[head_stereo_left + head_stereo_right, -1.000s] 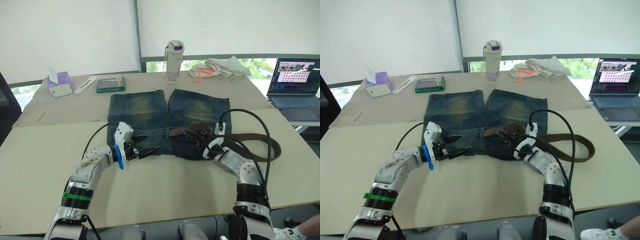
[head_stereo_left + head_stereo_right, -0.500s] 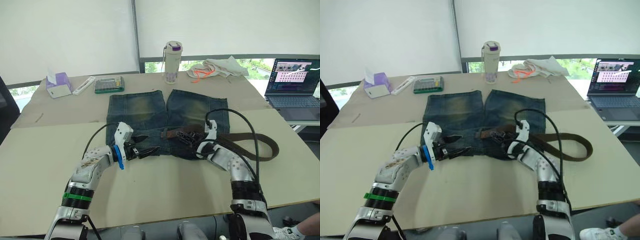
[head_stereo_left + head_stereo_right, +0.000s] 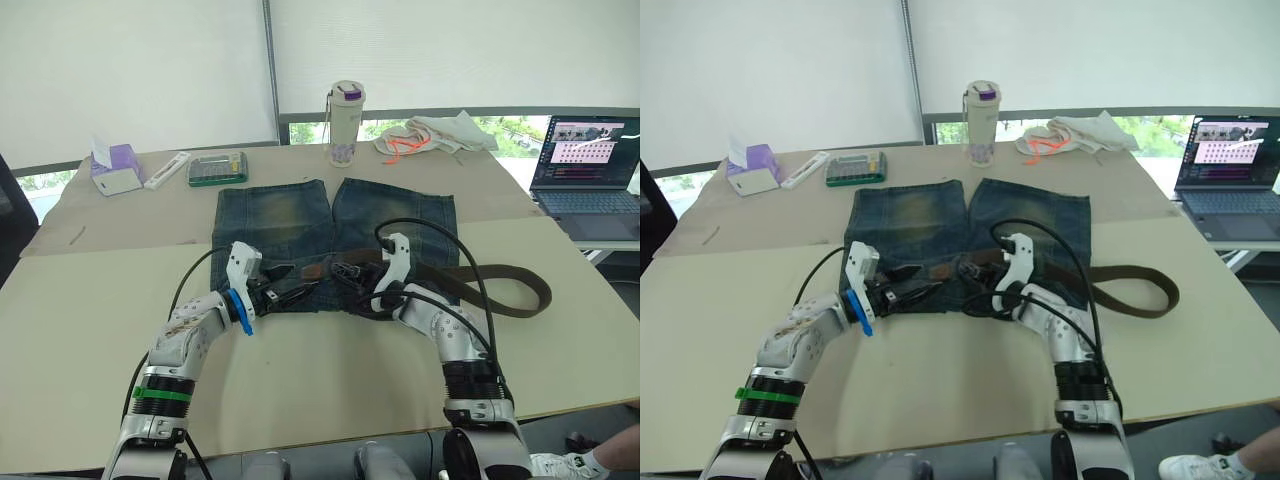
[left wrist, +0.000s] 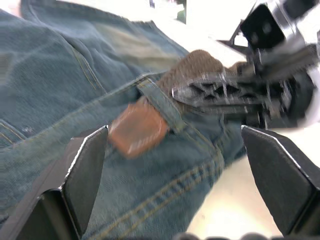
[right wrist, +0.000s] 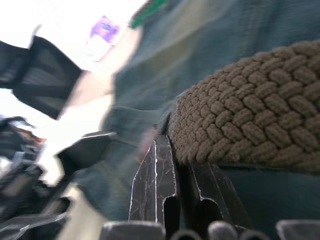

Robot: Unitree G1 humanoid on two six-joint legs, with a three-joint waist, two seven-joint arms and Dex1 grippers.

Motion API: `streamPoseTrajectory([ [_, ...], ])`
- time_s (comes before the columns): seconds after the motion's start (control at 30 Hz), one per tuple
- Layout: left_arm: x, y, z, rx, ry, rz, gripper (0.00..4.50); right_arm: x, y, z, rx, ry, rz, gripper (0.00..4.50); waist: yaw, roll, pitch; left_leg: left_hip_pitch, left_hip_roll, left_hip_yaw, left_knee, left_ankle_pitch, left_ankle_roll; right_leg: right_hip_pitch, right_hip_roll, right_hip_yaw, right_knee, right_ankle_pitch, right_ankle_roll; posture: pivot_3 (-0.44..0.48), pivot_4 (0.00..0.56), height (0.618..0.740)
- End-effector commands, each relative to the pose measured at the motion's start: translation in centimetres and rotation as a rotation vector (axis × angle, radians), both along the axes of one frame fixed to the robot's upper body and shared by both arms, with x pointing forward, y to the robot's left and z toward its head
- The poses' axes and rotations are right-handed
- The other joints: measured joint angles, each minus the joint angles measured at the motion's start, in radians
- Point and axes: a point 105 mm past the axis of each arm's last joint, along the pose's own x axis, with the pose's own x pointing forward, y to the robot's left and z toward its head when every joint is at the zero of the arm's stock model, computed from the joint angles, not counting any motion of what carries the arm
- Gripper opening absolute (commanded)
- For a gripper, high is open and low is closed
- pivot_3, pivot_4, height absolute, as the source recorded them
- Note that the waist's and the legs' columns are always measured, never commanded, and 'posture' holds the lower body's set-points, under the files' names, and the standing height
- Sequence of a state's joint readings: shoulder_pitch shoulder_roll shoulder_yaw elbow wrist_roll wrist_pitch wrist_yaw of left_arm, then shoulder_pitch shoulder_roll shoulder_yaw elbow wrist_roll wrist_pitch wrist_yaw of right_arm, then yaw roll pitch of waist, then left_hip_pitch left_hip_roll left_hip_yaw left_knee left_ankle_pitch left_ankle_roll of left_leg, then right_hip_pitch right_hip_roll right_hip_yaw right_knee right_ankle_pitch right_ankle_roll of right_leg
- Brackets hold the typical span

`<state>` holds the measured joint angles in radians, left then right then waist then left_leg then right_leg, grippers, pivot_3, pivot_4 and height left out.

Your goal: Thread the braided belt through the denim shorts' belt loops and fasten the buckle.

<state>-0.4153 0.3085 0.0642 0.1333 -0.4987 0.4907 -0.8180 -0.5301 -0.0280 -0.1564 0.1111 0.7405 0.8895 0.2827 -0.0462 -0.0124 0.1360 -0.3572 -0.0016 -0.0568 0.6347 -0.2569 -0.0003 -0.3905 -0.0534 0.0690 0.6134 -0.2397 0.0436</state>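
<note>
The denim shorts (image 3: 335, 240) are spread on the table (image 3: 330, 370), waistband nearest the robot. The braided belt (image 3: 500, 295) is laid along the waistband, its tip passed under a belt loop (image 4: 162, 102) and its remainder looped out to the right. Behind the shorts a bottle (image 3: 346, 124) is stood; a tissue box (image 3: 115, 168) is placed far left, a laptop (image 3: 590, 175) far right.

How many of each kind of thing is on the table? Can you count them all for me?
Shorts: 1, the denim shorts
Belts: 1, the braided belt
Bottles: 1, the bottle
Tissue boxes: 1, the tissue box
Green cases: 1, the green case
White sticks: 1, the white stick
Cloth bundles: 1, the cloth bundle
Laptops: 1, the laptop, on a side table
Total: 8
</note>
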Motion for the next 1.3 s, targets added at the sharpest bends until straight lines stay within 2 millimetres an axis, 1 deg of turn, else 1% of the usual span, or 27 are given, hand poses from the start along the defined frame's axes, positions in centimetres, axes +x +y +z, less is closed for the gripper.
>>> streamPoseTrajectory([
  [0.03, 0.9, 0.8, 1.4, -0.12, 0.028, 0.069, 4.47, -0.2, -0.2, 1.1, 0.145, -0.007, 0.001, 0.0, 0.001, 0.0, 0.0, 0.0, 0.0, 0.0, 0.0, 0.0, 0.0, 0.0, 0.0, 0.0, 0.0, 0.0, 0.0, 0.0, 0.15, 0.74],
  [0.13, 1.5, 1.0, 1.1, -0.205, 0.11, 0.119, 4.47, -0.4, -0.5, 2.0, 0.26, -0.021, 0.011, 0.0, 0.003, 0.0, 0.0, 0.0, -0.001, 0.0, 0.0, 0.0, 0.0, 0.0, -0.002, 0.0, 0.0, 0.0, 0.0, 0.0, 0.15, 0.74],
  [0.33, 1.8, 0.5, 0.6, -0.271, 0.192, 0.131, 4.47, -0.9, -0.5, 2.3, 0.286, -0.036, 0.042, 0.0, 0.002, 0.0, 0.0, 0.0, -0.002, 0.0, 0.0, 0.0, 0.0, 0.0, -0.001, 0.0, 0.0, 0.0, 0.0, 0.0, 0.15, 0.74],
  [0.4, 1.6, -0.1, 1.0, -0.3, 0.2, 0.1, 4.47, -1.2, -0.4, 2.1, 0.262, -0.042, 0.061, 0.0, 0.002, 0.0, 0.0, 0.0, -0.002, 0.001, 0.0, 0.0, 0.0, 0.0, -0.001, 0.0, 0.0, 0.0, 0.0, 0.0, 0.15, 0.74],
  [0.47, 1.2, -1.1, 2.0, -0.368, 0.214, 0.034, 4.47, -1.4, -0.2, 1.9, 0.239, -0.045, 0.069, 0.0, 0.002, 0.0, 0.0, 0.0, -0.002, 0.001, 0.0, 0.0, 0.0, 0.0, -0.001, -0.001, 0.0, 0.0, 0.0, 0.0, 0.15, 0.74],
  [0.53, 0.7, -1.8, 2.6, -0.403, 0.227, -0.018, 4.47, -1.4, -0.2, 1.8, 0.239, -0.044, 0.065, 0.0, 0.002, 0.0, 0.0, 0.0, -0.002, 0.002, 0.0, 0.0, 0.0, 0.0, -0.001, -0.001, 0.0, 0.0, 0.0, 0.0, 0.15, 0.74],
  [0.6, 0.4, -2.3, 2.3, -0.373, 0.228, -0.037, 4.47, -1.4, -0.2, 1.7, 0.238, -0.044, 0.061, 0.0, 0.001, 0.0, 0.0, 0.0, -0.002, 0.002, 0.0, 0.0, 0.0, 0.0, -0.001, -0.001, 0.0, 0.0, 0.0, 0.0, 0.15, 0.74],
  [0.73, 0.6, -2.3, 2.4, -0.386, 0.226, -0.018, 3.36, -1.3, -0.3, 1.5, 0.222, -0.042, 0.055, 0.0, 0.001, 0.0, 0.0, 0.0, -0.002, 0.002, 0.0, 0.0, 0.0, 0.0, 0.0, -0.001, 0.0, 0.0, 0.0, 0.0, 0.15, 0.74],
  [0.93, 0.8, -1.9, 2.4, -0.387, 0.215, 0.002, 1.33, -1.4, -0.6, 1.1, 0.186, -0.048, 0.04, 0.0, 0.002, 0.0, 0.0, 0.0, -0.003, 0.002, 0.0, 0.0, 0.0, 0.0, 0.0, -0.001, -0.001, 0.0, 0.0, 0.0, 0.15, 0.74],
  [0.97, 0.8, -1.9, 2.3, -0.383, 0.215, 0.005, 1.06, -1.3, -0.8, 1.0, 0.168, -0.062, 0.022, 0.0, 0.002, 0.0, 0.0, 0.0, -0.003, 0.002, 0.0, 0.0, 0.0, 0.0, 0.0, -0.001, -0.001, 0.0, 0.0, 0.0, 0.15, 0.74],
  [1.0, 0.8, -1.9, 2.3, -0.381, 0.218, 0.008, 0.62, -1.0, -1.2, 0.9, 0.137, -0.078, -0.009, 0.0, 0.002, 0.0, 0.0, 0.0, -0.003, 0.002, 0.0, 0.0, 0.0, 0.0, 0.0, -0.001, -0.001, 0.0, 0.0, 0.0, 0.15, 0.74],
  [1.03, 0.8, -1.8, 2.2, -0.377, 0.219, 0.011, 0.28, -0.9, -1.6, 0.8, 0.115, -0.088, -0.026, 0.38, 0.002, 0.0, 0.0, 0.0, -0.003, 0.002, 0.0, 0.0, 0.0, 0.0, 0.0, -0.001, -0.001, 0.0, 0.0, 0.0, 0.15, 0.74],
  [1.07, 0.8, -1.7, 2.0, -0.365, 0.22, 0.023, 0.01, -1.2, -2.0, 1.0, 0.091, -0.113, -0.022, 0.76, 0.002, 0.0, 0.0, 0.0, -0.003, 0.002, 0.0, 0.0, 0.0, 0.0, 0.0, -0.001, -0.001, 0.0, 0.0, 0.0, 0.15, 0.74],
  [1.13, 1.0, -1.5, 1.7, -0.344, 0.216, 0.047, 0.0, -2.0, -2.7, 1.4, 0.042, -0.155, -0.009, 1.42, 0.006, 0.0, 0.0, -0.001, -0.003, 0.003, 0.0, 0.0, 0.0, 0.001, -0.001, -0.001, -0.001, 0.0, 0.0, 0.0, 0.15, 0.74],
  [1.17, 1.1, -1.3, 1.7, -0.335, 0.21, 0.06, 0.0, -2.5, -3.3, 1.6, 0.002, -0.187, -0.006, 1.81, 0.008, 0.0, 0.0, -0.001, -0.004, 0.003, 0.0, 0.0, -0.001, 0.001, -0.001, -0.001, -0.002, 0.0, 0.001, 0.0, 0.15, 0.74],
  [1.2, 1.2, -1.1, 1.7, -0.333, 0.203, 0.074, 0.0, -3.0, -4.0, 1.6, -0.038, -0.211, -0.002, 2.1, 0.01, 0.0, 0.0, -0.002, -0.004, 0.003, 0.0, 0.0, -0.001, 0.0, -0.001, -0.001, -0.002, 0.0, 0.001, 0.0, 0.15, 0.74],
  [1.23, 1.6, -0.6, 1.5, -0.32, 0.195, 0.106, 0.0, -3.8, -5.6, 1.8, -0.113, -0.266, 0.002, 2.47, 0.008, 0.0, 0.0, -0.002, -0.004, 0.003, 0.001, 0.0, -0.001, 0.0, -0.002, -0.001, -0.002, 0.0, 0.001, 0.0, 0.15, 0.74],
  [1.3, 1.9, 0.0, 1.3, -0.302, 0.187, 0.142, 0.0, -4.7, -7.5, 2.0, -0.208, -0.319, 0.014, 2.47, 0.011, -0.001, 0.0, -0.003, -0.006, 0.003, 0.001, 0.0, -0.001, 0.0, -0.003, -0.001, -0.003, 0.0, 0.001, 0.0, 0.15, 0.74],
])
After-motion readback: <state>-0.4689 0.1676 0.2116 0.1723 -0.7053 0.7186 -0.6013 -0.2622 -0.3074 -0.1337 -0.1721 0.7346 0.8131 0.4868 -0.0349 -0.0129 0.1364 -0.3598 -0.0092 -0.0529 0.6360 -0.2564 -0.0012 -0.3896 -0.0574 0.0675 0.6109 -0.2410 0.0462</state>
